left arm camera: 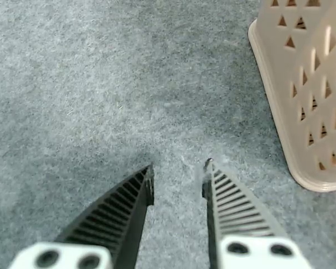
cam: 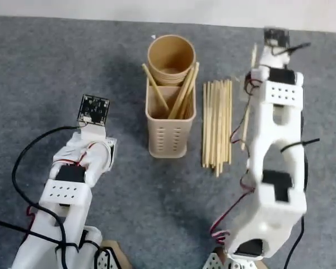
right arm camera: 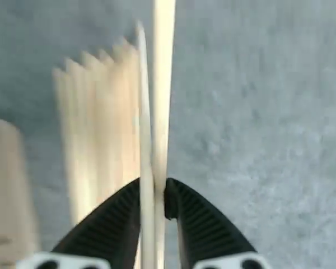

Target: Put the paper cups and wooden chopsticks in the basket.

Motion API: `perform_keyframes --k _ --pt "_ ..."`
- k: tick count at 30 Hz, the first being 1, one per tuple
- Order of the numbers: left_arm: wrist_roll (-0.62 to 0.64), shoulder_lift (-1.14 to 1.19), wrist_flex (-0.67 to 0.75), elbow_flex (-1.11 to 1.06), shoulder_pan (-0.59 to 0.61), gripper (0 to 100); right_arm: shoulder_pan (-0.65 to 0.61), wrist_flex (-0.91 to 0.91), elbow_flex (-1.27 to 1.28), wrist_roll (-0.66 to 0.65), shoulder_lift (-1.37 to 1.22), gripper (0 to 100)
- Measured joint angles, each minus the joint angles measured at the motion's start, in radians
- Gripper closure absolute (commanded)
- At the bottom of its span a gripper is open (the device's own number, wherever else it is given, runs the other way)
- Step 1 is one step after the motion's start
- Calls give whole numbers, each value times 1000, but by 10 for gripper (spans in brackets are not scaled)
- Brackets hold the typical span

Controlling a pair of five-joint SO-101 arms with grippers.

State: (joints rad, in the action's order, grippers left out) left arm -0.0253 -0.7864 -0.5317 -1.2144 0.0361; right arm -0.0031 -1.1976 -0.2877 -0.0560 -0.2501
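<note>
A beige perforated basket [cam: 168, 131] stands mid-table with a paper cup [cam: 171, 56] in its far end and several wooden chopsticks [cam: 182, 92] leaning inside. A loose pile of chopsticks [cam: 217, 126] lies just right of it. My right gripper [right arm camera: 154, 196] is shut on a pair of chopsticks [right arm camera: 162, 84], held above the carpet right of the pile [right arm camera: 95, 129]; in the high view that pair [cam: 253, 61] pokes out beside the right arm [cam: 277, 112]. My left gripper [left arm camera: 178, 168] is open and holds nothing, low over the carpet left of the basket [left arm camera: 308, 84].
Grey carpet [cam: 56, 67] covers the table. The left arm [cam: 81, 162] sits at the near left with black cables [cam: 22, 168] trailing beside it. A pale wall strip runs along the far edge.
</note>
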Motion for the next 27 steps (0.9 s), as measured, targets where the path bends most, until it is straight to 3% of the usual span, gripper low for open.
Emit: perform_keyframes --k 11,21,27 --pt "0 0 0 0 0 829 -183 124 0 83 448 993" --pt "0 0 0 0 0 829 -381 318 3 101 600 993" --pt "0 0 0 0 0 829 -462 450 218 110 687 993"
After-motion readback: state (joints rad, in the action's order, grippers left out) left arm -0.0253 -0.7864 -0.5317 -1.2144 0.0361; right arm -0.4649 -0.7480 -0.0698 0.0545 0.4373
